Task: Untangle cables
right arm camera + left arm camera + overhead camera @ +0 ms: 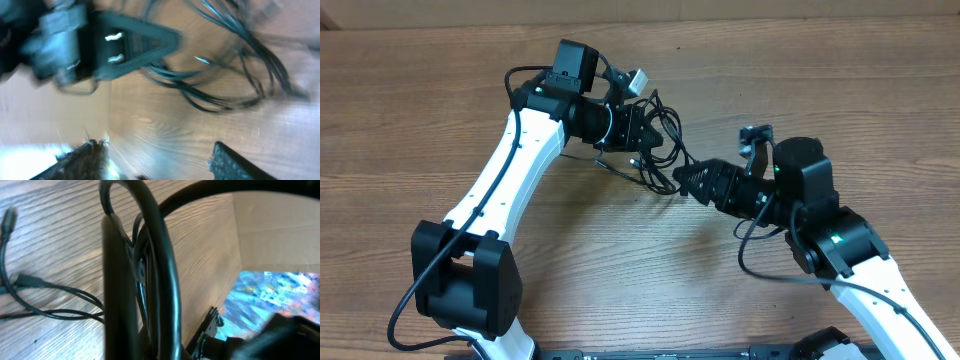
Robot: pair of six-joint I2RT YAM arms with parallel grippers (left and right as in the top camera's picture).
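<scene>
Farther from us, the left tool (640, 132) clenches the cables (658, 165), whose tangle lies on the counter (620, 265) just beyond the released right tool (682, 180); we judge the strands run lengthwise between both tools.

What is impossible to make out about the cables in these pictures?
Overhead: how the cables cross; too thin, partly under the left hand.
Left wrist: where they lead; its own finger blocks them.
Right wrist: plug ends; motion blur.
</scene>
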